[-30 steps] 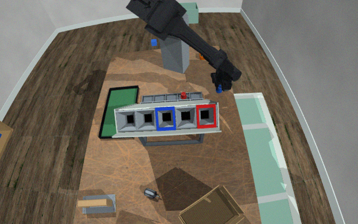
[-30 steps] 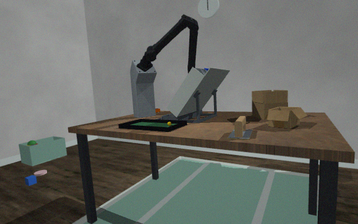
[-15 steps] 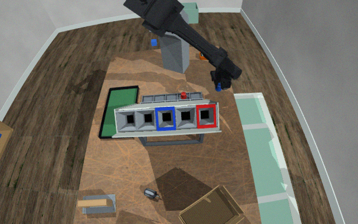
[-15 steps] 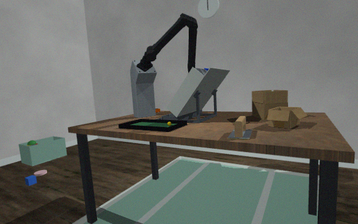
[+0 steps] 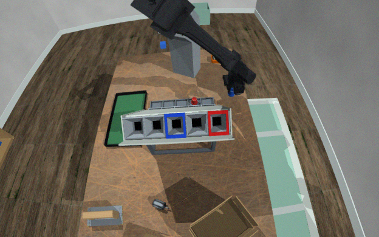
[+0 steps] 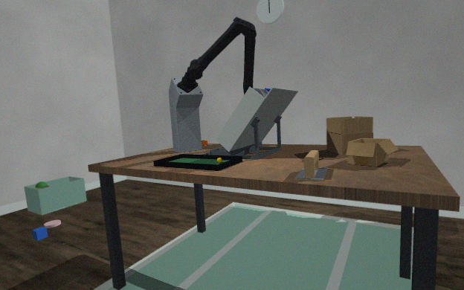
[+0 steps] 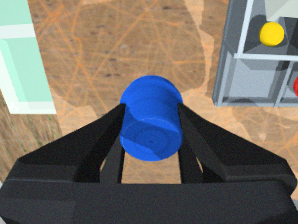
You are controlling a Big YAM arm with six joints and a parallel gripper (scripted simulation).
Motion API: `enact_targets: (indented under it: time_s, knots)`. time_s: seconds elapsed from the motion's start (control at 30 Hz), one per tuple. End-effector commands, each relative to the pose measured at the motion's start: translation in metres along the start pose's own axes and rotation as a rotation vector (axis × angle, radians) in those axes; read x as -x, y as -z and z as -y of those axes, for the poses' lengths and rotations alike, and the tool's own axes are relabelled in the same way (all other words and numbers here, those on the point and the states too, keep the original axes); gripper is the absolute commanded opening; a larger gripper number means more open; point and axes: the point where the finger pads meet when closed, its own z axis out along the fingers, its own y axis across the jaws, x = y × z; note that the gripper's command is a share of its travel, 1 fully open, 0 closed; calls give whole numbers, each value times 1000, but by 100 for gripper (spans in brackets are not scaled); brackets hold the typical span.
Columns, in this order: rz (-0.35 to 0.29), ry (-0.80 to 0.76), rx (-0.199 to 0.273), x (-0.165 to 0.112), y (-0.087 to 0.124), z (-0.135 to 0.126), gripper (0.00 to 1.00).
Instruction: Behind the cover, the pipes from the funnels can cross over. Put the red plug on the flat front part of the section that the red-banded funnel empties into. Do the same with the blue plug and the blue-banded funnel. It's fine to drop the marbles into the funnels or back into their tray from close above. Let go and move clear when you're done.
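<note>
Blue plug (image 7: pixel 150 127) clamped between black fingers, held above desk (image 7: pixel 120 36), beside grey section row (image 7: pixel 229 63) holding yellow marble (image 7: pixel 272 34).

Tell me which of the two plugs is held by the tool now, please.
The blue plug: the tool is shut on it, off the end of the section row. The red plug stands free on the front ledge of that row.

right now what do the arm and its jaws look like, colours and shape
The arm is matte black all over, built of blocky, boxy links, and rises from a tall, faceted grey pedestal. The gripper is the same black: a wide flat body with two angular, wedge-shaped jaws tapering forward. No cables, labels or markings are visible.
</note>
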Motion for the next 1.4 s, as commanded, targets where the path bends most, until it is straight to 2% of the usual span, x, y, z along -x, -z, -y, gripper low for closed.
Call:
enact_targets:
  time_s: [0.0,0.23,0.63,0.7,0.77,0.83,1.07,1.2,1.27,1.37]
  knots:
    - [-2,-18,-6,1,-1,4,0]
    - [-2,-18,-6,0,-2,3,0]
    - [-8,-3,-7,-57,-30,4,0]
    - [-8,-3,-7,-57,-30,4,0]
    - [20,-32,11,-38,-26,-4,0]
    - [24,-36,12,-35,-25,-3,0]
    - [6,-15,-1,-44,-27,25,0]
    - [5,-13,-2,-46,-27,50,0]
    - [5,-13,-2,-46,-27,50,0]
    - [4,-11,-2,-47,-26,73,0]
